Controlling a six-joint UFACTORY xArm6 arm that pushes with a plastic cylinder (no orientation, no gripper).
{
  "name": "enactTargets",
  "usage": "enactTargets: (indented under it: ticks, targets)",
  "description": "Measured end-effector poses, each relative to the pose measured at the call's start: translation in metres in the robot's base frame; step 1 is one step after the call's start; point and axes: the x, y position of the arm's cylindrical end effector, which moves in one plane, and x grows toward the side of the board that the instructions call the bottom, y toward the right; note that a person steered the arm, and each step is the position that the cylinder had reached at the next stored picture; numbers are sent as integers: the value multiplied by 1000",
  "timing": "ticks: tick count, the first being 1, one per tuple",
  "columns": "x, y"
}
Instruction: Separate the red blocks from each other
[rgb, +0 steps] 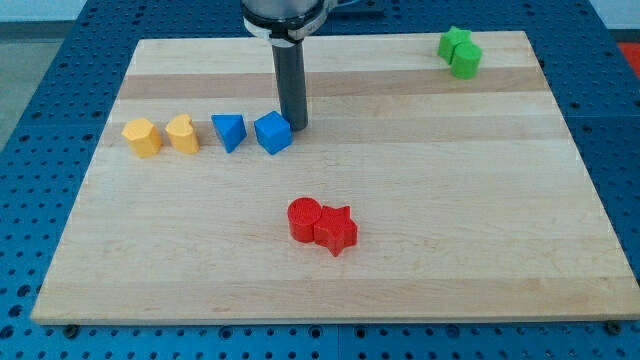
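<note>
A red cylinder block (303, 219) and a red star block (337, 229) lie touching each other on the wooden board (450, 200), below its middle. The cylinder is on the left, the star on the right. My tip (295, 126) rests on the board well above them, just right of a blue cube block (272, 132), close to it or touching it. The dark rod rises straight up from the tip to the view's top.
A blue triangular block (229, 131) lies left of the blue cube. A yellow heart block (183, 133) and a yellow hexagonal block (142, 137) lie further left. Two green blocks (459, 51) touch at the board's top right corner.
</note>
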Motion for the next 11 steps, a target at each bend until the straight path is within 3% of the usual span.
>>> enactTargets:
  ticks: [2,3,6,7,8,9,11]
  targets:
    - [2,17]
    - [34,52]
    - [120,-102]
    - [163,-87]
    - [172,-26]
    - [159,37]
    - [73,61]
